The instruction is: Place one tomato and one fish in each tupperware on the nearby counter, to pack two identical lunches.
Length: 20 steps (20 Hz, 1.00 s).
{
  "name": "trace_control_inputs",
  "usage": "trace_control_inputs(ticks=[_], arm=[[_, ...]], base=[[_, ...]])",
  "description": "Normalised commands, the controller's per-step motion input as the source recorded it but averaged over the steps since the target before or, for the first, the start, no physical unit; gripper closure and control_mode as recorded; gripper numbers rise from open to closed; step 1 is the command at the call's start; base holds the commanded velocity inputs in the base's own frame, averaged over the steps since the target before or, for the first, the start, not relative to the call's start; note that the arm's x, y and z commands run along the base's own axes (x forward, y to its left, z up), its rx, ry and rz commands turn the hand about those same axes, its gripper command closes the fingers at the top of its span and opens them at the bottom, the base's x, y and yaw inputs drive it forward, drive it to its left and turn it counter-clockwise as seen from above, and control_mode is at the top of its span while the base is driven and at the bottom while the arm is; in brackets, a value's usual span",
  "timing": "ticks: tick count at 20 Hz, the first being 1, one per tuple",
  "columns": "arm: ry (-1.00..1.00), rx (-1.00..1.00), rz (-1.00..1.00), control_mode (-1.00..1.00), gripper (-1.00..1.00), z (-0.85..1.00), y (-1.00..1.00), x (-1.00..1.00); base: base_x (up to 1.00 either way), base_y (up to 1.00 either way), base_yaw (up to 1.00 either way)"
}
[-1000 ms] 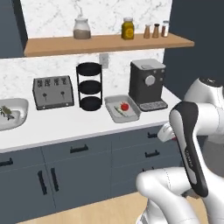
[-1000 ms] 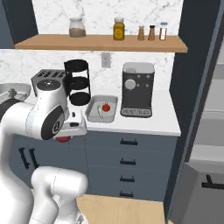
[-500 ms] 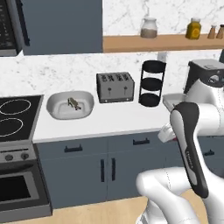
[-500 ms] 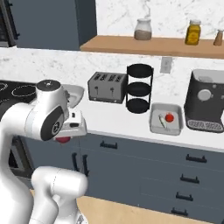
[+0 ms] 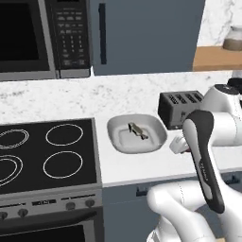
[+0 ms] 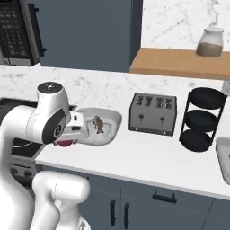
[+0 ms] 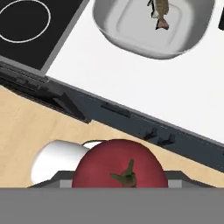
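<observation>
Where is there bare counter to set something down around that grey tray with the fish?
Bare counter runs in front of the toaster and the black tiered rack. A narrower strip lies between the tray and the front edge. It is tight between tray and stovetop, and between tray and toaster.

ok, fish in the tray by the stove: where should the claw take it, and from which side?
Take the fish across its mid-body, coming straight down from above. It lies flat on the floor of the tupperware, slender and tapering at the ends, so the middle is probably the widest hold. The raised rim blocks a sideways approach. The claw carries a tomato, which has to be set down first.
</observation>
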Motion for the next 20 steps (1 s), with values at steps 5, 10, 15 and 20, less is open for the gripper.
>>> trace_control_inputs(ticks=[5,10,15,20], arm=[[0.0,0.0,0.0,1.0,1.0,0.0,0.0,0.0],[0.34,0.03,-0.08,-1.0,1.0,-0.58,0.19,0.99],[0.06,0.0,-0.13,-1.0,1.0,-0.85,0.21,1.0],[0.01,-0.07,-0.17,-1.0,1.0,-0.34,-0.01,1.0]], base=[[0.82,0.77,-0.02],[0.0,0.0,0.0],[0.0,0.0,0.0],[0.0,0.0,0.0]])
